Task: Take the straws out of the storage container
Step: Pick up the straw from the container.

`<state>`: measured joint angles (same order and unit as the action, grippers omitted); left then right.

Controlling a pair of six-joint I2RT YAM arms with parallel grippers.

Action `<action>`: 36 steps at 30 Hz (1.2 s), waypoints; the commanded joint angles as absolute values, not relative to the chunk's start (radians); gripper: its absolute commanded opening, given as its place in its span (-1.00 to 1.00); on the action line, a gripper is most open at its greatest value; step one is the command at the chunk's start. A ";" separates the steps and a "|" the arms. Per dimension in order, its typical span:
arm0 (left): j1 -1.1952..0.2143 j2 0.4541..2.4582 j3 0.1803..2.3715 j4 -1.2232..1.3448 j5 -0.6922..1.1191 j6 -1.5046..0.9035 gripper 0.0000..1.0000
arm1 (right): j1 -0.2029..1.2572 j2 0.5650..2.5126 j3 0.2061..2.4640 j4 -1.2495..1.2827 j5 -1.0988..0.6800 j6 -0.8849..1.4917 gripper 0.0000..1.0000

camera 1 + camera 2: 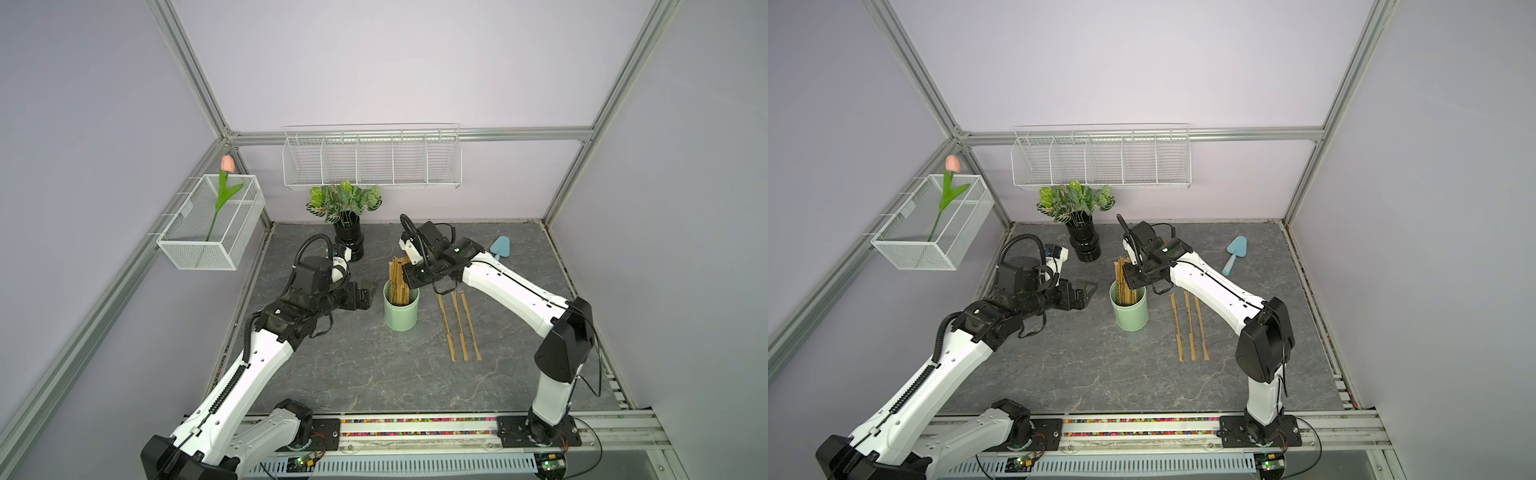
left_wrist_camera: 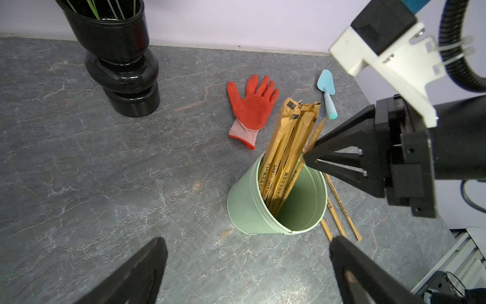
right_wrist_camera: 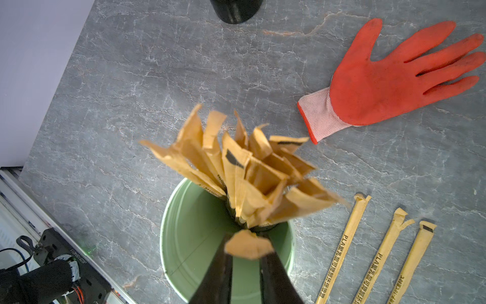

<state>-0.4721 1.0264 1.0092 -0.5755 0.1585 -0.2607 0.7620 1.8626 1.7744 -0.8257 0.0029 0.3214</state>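
The straws (image 2: 286, 147) are showing matt, creased tan paper wrappers with dark print. The storage container (image 2: 244, 205) is looking like smooth, satin painted metal. The table (image 2: 105, 158) is presenting a matt, stone-veined grey surface. The vase (image 2: 123, 76) is gleaming glossy black. The glove (image 3: 381, 84) is showing a rubbery red palm and knitted cloth cuff.

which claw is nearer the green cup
Right. The right claw sits over the mouth of the green cup, part open around one straw; the left claw stands open beside the cup, apart from it.
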 commanded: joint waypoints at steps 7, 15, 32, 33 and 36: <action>-0.476 1.020 1.008 -0.586 0.174 -0.257 0.99 | 0.767 1.902 1.794 -0.848 -0.003 0.320 -0.52; -0.476 1.023 1.008 -0.586 0.179 -0.258 0.99 | 0.768 1.889 1.785 -0.865 0.001 0.330 -0.57; -0.476 1.026 1.008 -0.584 0.182 -0.258 0.99 | 0.767 1.865 1.768 -0.877 0.023 0.326 -0.79; -0.476 1.025 1.009 -0.584 0.181 -0.257 0.99 | 0.768 1.860 1.767 -0.876 0.021 0.326 -0.80; -0.476 1.025 1.008 -0.584 0.181 -0.257 0.99 | 0.772 1.840 1.767 -0.877 0.016 0.324 -0.80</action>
<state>-0.4725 1.0264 1.0092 -0.5755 0.1665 -0.2607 0.7624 1.8942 1.7725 -0.8501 0.0143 0.3218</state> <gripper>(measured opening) 0.996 0.101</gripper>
